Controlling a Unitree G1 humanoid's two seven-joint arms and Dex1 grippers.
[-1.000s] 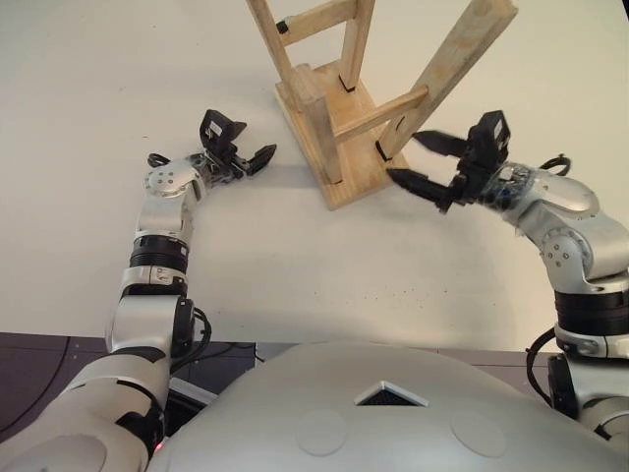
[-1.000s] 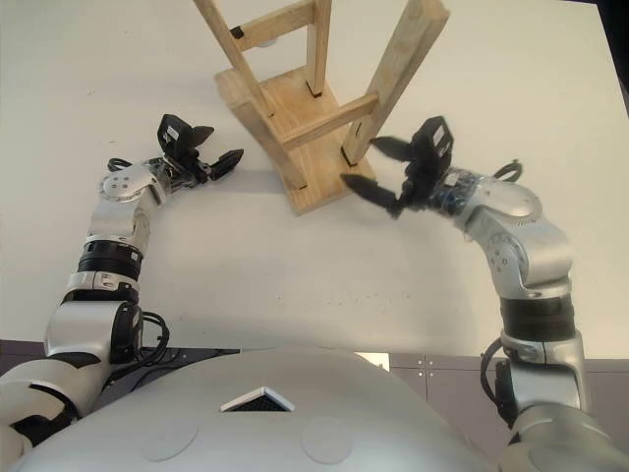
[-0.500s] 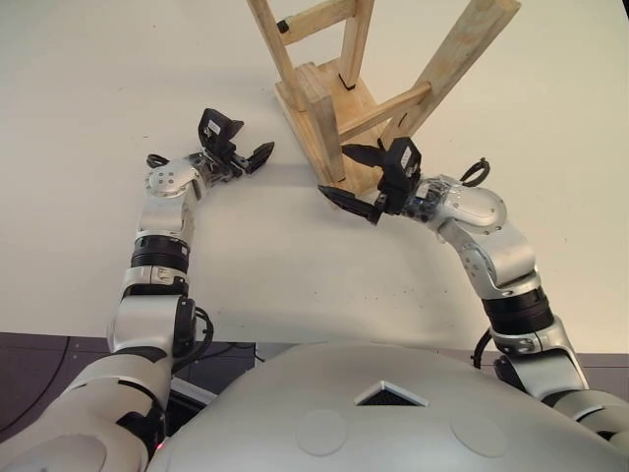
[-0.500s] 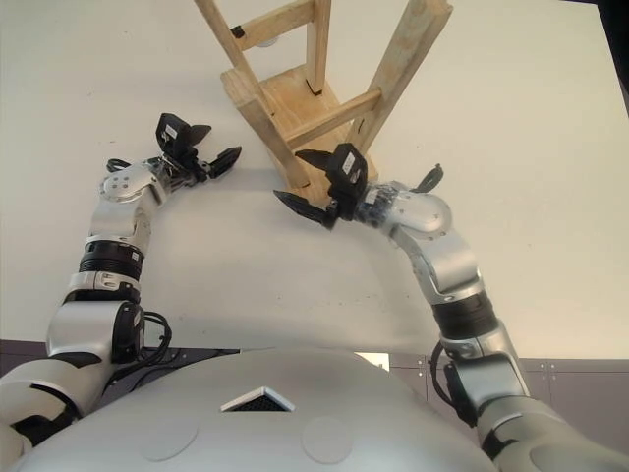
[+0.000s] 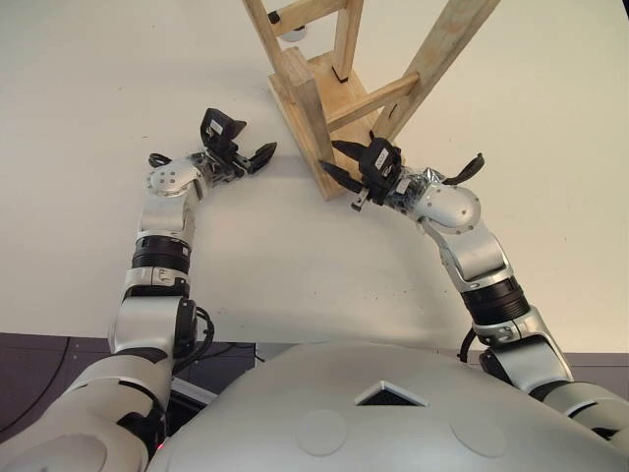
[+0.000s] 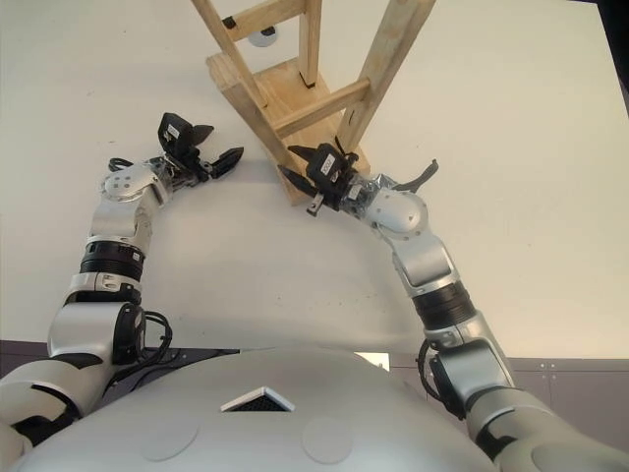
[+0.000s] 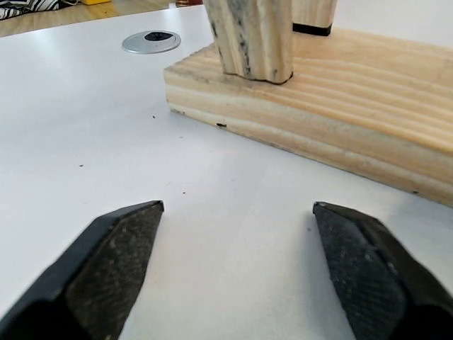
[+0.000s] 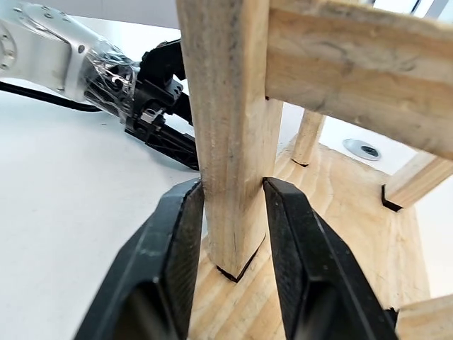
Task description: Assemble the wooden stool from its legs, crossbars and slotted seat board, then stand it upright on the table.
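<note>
The wooden stool stands upside down on the white table, its seat board (image 5: pixel 313 81) flat and its legs pointing up with crossbars (image 5: pixel 369 98) between them. My right gripper (image 5: pixel 332 160) is at the base of the near corner leg (image 8: pixel 226 106), its fingers (image 8: pixel 180 234) pressed against both sides of that leg just above the seat board. My left gripper (image 5: pixel 257 138) rests open on the table to the left of the stool, a short gap from the seat board's edge (image 7: pixel 297 134), with nothing between its fingers.
A round metal grommet (image 7: pixel 150 42) is set into the table beyond the stool. Open white table spreads to the left, to the right and in front of the stool. The table's near edge (image 5: pixel 393 339) runs close to my body.
My right arm swung left from the stool's right side to the near corner leg and shut on it. The stool slid slightly away. The left arm stayed put.
</note>
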